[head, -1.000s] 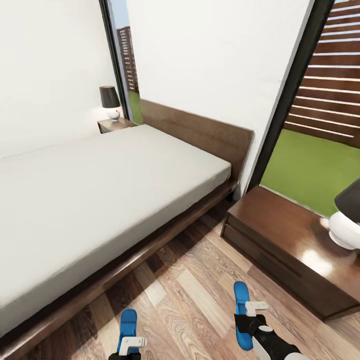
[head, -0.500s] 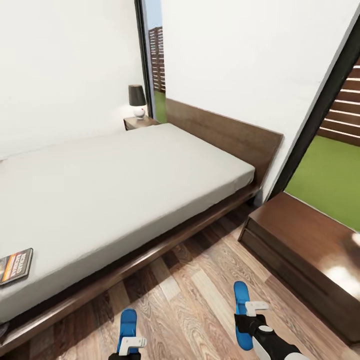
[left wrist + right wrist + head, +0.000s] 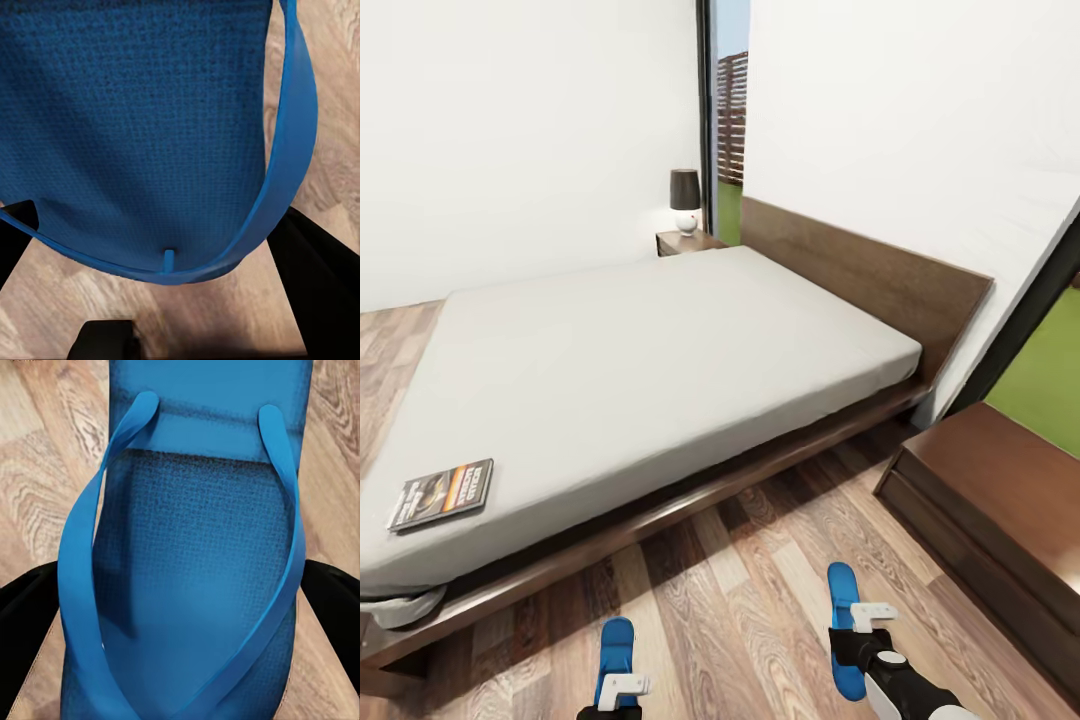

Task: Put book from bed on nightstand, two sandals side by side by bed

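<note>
My left gripper (image 3: 622,688) grips one blue sandal (image 3: 617,648) and my right gripper (image 3: 870,620) grips the other sandal (image 3: 843,625) — both shut on them, low over the wood floor (image 3: 760,560) near the bed (image 3: 640,370) — while the book (image 3: 442,493) lies on its near-left corner.

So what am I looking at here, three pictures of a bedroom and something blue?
It's a simulated two-armed robot on wheels, steered by a person. The big picture comes from a camera on its head, looking down over both arms. It shows a bed with a book lying near its foot, and a nightstand beside it. Each arm's gripper holds a blue sandal above the wooden floor: the left gripper one sandal, the right gripper the other sandal. The two small pictures come from cameras at the wrists, so each looks straight at the sandal in its grip.
</note>
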Controlling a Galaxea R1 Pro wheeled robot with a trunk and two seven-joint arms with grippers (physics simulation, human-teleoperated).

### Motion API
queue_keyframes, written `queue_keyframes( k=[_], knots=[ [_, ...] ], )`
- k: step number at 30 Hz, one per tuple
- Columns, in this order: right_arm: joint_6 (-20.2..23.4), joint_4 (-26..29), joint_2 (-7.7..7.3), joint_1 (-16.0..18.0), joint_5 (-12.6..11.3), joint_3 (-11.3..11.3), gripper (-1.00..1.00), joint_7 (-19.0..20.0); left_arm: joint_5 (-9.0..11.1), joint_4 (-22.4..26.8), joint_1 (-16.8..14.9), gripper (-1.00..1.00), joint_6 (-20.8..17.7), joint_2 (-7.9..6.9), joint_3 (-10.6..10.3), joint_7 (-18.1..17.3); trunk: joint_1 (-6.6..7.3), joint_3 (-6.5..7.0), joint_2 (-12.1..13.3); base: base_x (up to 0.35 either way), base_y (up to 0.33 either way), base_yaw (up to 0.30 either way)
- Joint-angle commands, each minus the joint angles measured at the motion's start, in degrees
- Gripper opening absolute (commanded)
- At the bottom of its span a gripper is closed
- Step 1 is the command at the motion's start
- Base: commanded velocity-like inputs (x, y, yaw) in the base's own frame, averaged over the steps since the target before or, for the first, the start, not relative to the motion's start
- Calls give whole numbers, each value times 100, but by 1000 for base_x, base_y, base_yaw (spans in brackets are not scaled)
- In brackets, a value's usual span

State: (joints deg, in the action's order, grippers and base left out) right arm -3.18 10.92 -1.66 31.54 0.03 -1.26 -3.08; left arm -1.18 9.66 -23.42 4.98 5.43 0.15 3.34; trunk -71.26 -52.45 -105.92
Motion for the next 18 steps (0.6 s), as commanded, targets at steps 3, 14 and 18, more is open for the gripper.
queue_keyframes(
  k=[3,14,18],
  knots=[
    [-16,-3,-1,2,1,-15,-100,-17,-13,-8,-5,-100,21,2,0,24,1,-4,-2,0,0,281],
    [-16,-2,-1,1,4,-15,-100,-17,-13,-8,-5,-100,21,2,-3,24,1,-4,-2,0,0,281],
    [-16,-4,-1,2,6,-17,-100,-17,-13,-8,-5,-100,21,2,2,26,1,-4,-2,0,0,281]
  ],
)
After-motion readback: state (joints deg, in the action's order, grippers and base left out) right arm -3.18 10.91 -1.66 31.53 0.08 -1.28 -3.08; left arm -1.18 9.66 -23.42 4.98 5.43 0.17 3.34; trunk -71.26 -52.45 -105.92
